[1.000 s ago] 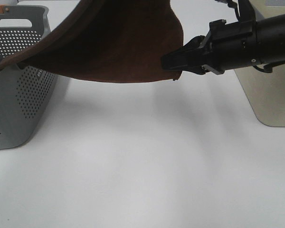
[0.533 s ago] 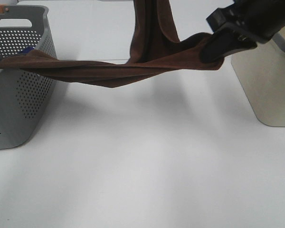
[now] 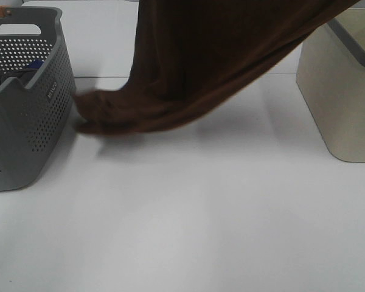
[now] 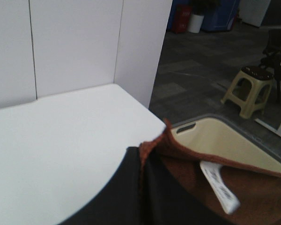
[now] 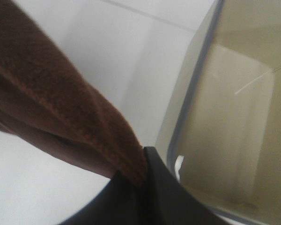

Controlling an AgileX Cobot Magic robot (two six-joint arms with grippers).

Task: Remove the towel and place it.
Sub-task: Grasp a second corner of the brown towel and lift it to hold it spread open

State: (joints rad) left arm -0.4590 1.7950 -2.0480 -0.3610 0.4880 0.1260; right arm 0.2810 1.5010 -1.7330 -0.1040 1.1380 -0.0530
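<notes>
1. Tabletop [image 3: 188, 243]: bare across the lower frame of the high view. If either grip slips, the towel would drop here in a heap.
2. Towel [image 3: 219, 61]: it hangs from the top centre, with its tail swinging above the tabletop at left centre, just beside the basket [image 3: 30, 140] and perhaps touching it. A sideways pull could drag the tail, snag the perforated wall or shove the basket.
3. Bin [image 3: 340, 103], right edge: slack cloth might catch on its rim.
4. Left gripper [image 4: 141, 161]: clamped on a hem with only a thin bite, so the towel's weight may pull it free.
5. Right gripper [image 5: 144, 164]: pinched tight on a corner beside the bin, with the same risk.
</notes>
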